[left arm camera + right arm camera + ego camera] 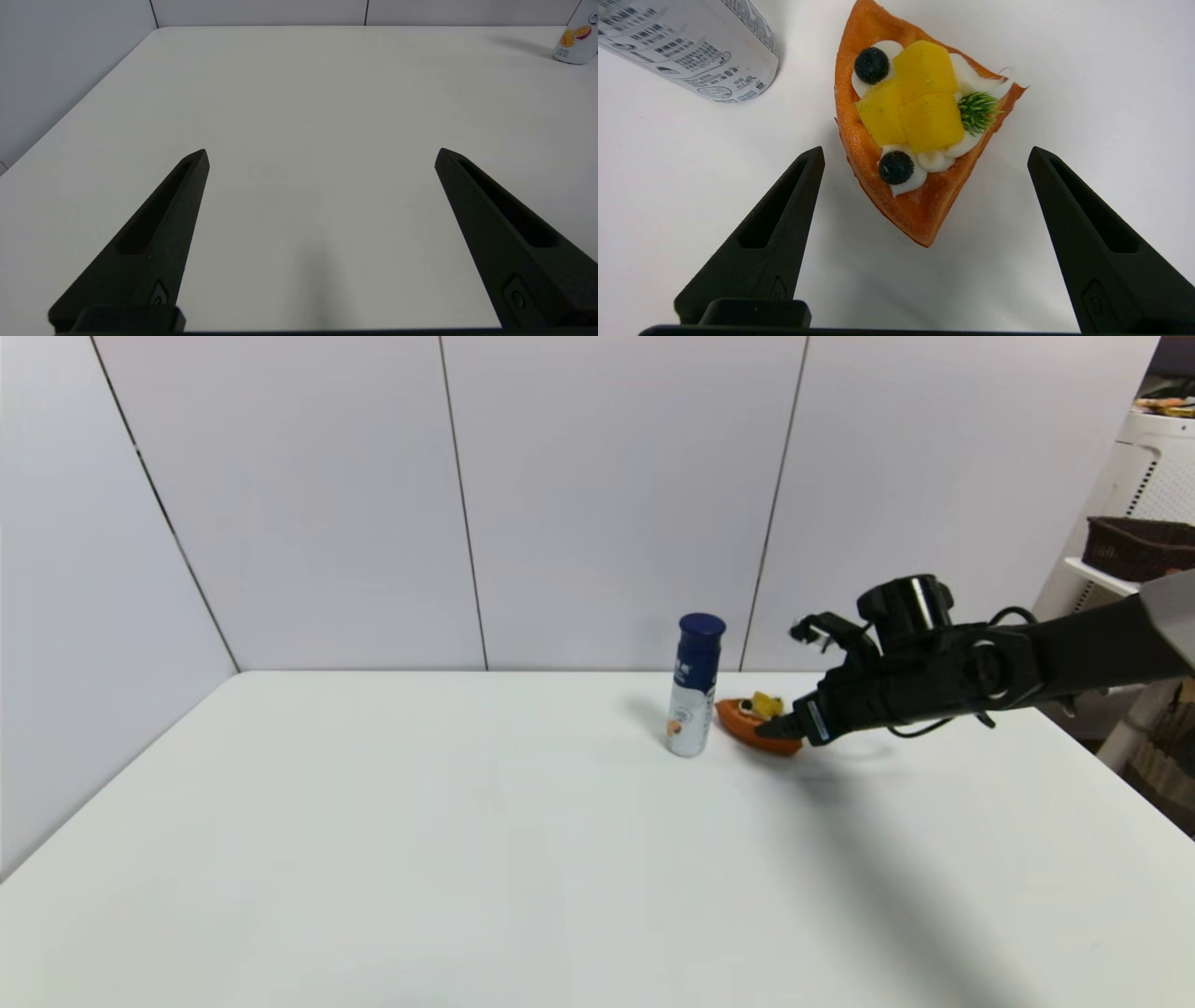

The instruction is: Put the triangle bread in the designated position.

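The triangle bread (pixel 747 723) (pixel 920 126), an orange-brown wedge with white cream, yellow chunks, two black berries and a green bit, lies flat on the white table just right of a bottle. My right gripper (pixel 780 728) (pixel 924 156) hovers over it from the right, open, with one finger on each side of the wedge's pointed end and not touching it. My left gripper (pixel 322 154) is out of the head view; its own view shows it open above bare table with nothing between the fingers.
A white bottle with a dark blue cap (pixel 695 686) (pixel 691 46) (pixel 577 42) stands upright close to the bread's left side. Grey wall panels close off the table's back and left. A white shelf with a dark basket (pixel 1139 546) stands at the far right.
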Tool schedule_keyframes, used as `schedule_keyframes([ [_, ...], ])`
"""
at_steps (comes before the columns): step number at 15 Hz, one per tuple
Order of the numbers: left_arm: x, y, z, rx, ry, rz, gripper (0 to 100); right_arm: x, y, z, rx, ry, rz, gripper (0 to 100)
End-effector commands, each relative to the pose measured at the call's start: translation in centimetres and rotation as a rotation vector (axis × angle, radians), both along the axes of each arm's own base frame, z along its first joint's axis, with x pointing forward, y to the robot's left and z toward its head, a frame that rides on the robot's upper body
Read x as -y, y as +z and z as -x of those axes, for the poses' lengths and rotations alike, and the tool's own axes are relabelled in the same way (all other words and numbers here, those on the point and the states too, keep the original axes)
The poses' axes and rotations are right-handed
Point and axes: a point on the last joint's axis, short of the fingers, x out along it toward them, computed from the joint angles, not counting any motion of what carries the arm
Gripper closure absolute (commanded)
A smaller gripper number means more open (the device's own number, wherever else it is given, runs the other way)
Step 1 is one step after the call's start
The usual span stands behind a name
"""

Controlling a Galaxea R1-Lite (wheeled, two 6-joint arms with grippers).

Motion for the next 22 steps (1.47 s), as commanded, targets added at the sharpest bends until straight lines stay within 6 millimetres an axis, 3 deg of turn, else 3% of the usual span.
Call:
schedule_keyframes([
  [1, 0.0, 0.0, 0.0, -0.001, 0.000, 0.001, 0, 2.1, 6.2, 4.8, 0.072, -0.041, -0.007, 0],
  [5, 0.0, 0.0, 0.0, -0.001, 0.000, -0.001, 0, 5.4, 10.0, 13.2, 0.110, -0.233, 0.084, 0],
  [8, 0.0, 0.0, 0.0, -0.001, 0.000, 0.001, 0, 7.4, 9.8, 20.3, 0.140, -0.394, 0.133, 0],
  [11, 0.0, 0.0, 0.0, -0.001, 0.000, -0.001, 0, 7.0, 9.2, 27.2, 0.209, -0.517, 0.053, 0],
  [13, 0.0, 0.0, 0.0, -0.001, 0.000, 0.001, 0, 6.8, 8.9, 30.8, 0.287, -0.535, 0.010, 0],
  [15, 0.0, 0.0, 0.0, -0.001, 0.000, -0.001, 0, 6.6, 8.0, 34.1, 0.368, -0.547, 0.001, 0],
  [18, 0.0, 0.0, 0.0, -0.001, 0.000, 0.001, 0, 6.6, 4.8, 38.7, 0.499, -0.526, -0.030, 0],
  [22, 0.0, 0.0, 0.0, -0.001, 0.000, -0.001, 0, 6.6, 0.2, 42.0, 0.631, -0.536, -0.067, 0],
])
